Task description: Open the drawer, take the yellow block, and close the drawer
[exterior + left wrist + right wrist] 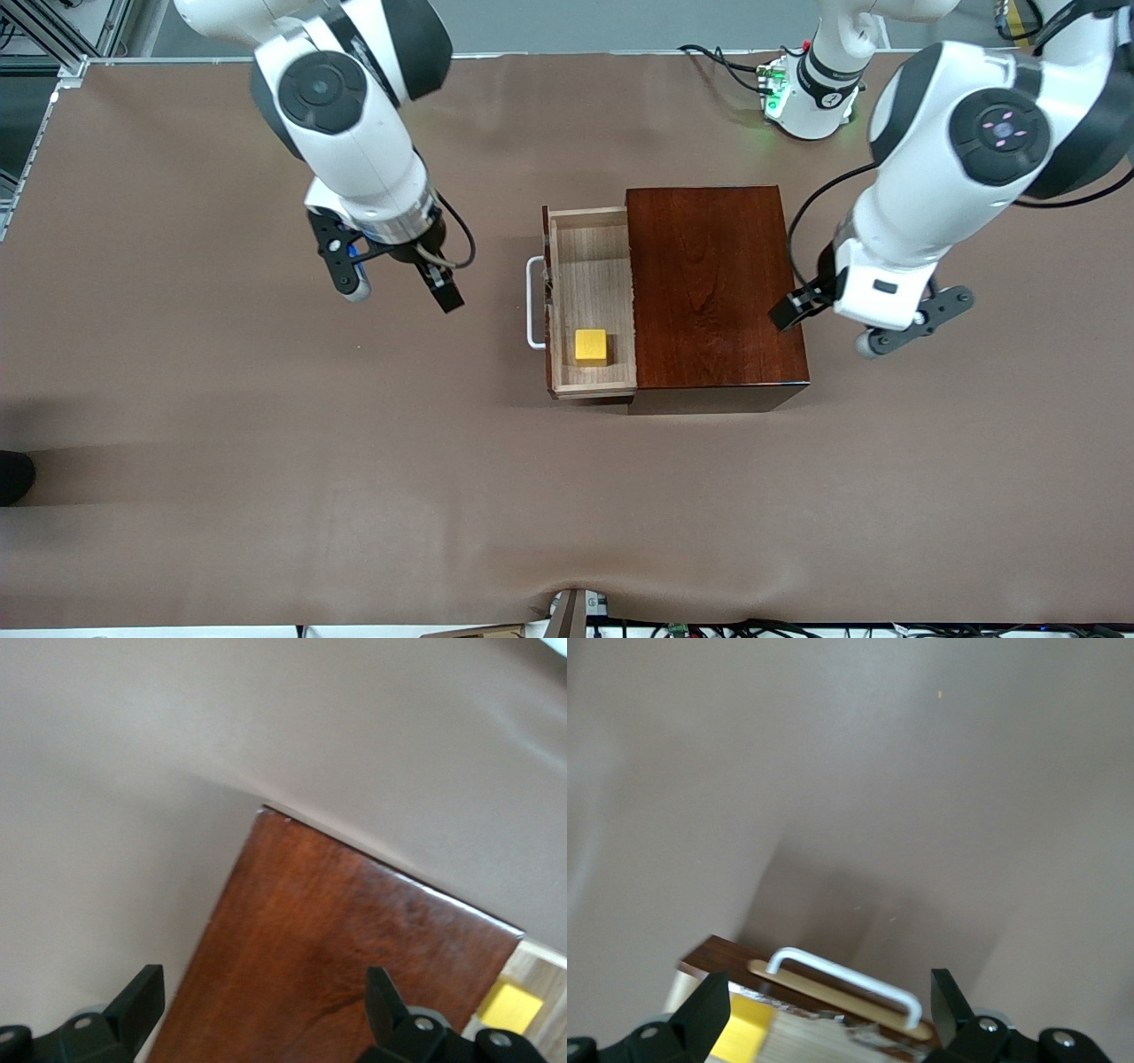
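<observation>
The drawer [592, 266] stands pulled out of the dark reddish-brown wooden box [713, 283], toward the right arm's end of the table. Its white bar handle [534, 301] faces that end. The yellow block [591, 346] sits on the tan drawer floor, in the corner nearest the front camera. My right gripper [401, 297] hangs open and empty over bare table, apart from the handle. The right wrist view shows the handle [846, 979] and the block [740, 1032] between the open fingers. My left gripper [828, 328] is open and empty over the box's edge at the left arm's end; the box top [337, 939] fills the lower middle of its wrist view.
The brown table cover [266, 487] spreads wide around the box. A base with a green light and cables [780, 93] stands at the left arm's foot. A dark object [13, 474] pokes in at the table's edge at the right arm's end.
</observation>
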Tool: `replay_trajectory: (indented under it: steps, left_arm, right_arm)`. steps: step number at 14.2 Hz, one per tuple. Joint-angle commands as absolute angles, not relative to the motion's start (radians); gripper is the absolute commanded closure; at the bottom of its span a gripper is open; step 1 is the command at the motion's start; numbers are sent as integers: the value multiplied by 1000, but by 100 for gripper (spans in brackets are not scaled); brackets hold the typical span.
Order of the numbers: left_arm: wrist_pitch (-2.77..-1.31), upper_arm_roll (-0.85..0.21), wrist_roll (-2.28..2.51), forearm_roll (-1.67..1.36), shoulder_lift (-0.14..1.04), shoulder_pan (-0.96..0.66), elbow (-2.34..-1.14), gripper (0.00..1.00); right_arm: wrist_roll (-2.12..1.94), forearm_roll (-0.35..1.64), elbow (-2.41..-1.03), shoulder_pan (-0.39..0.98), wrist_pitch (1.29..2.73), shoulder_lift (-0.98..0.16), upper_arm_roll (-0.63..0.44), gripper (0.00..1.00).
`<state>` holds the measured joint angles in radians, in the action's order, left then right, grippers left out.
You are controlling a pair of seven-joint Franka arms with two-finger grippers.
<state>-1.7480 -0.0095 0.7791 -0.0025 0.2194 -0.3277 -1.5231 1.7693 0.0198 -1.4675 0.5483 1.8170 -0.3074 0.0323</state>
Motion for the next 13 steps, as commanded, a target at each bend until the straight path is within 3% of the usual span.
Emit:
replay_trajectory:
  steps: [1, 6, 13]
  left_arm:
    - [-1749, -21, 700, 6, 138, -292, -1611, 0]
    - [-1726, -23, 680, 5, 117, -275, -1615, 0]
    - [-1700, -25, 695, -8, 75, -196, -1618, 0]
  right_arm:
    - [2009, 12, -1382, 594, 1821, -377, 21, 0]
    - [2065, 20, -1299, 665, 1845, -455, 22, 0]
    - [2230, 26, -1295, 739, 2101, -595, 23, 0]
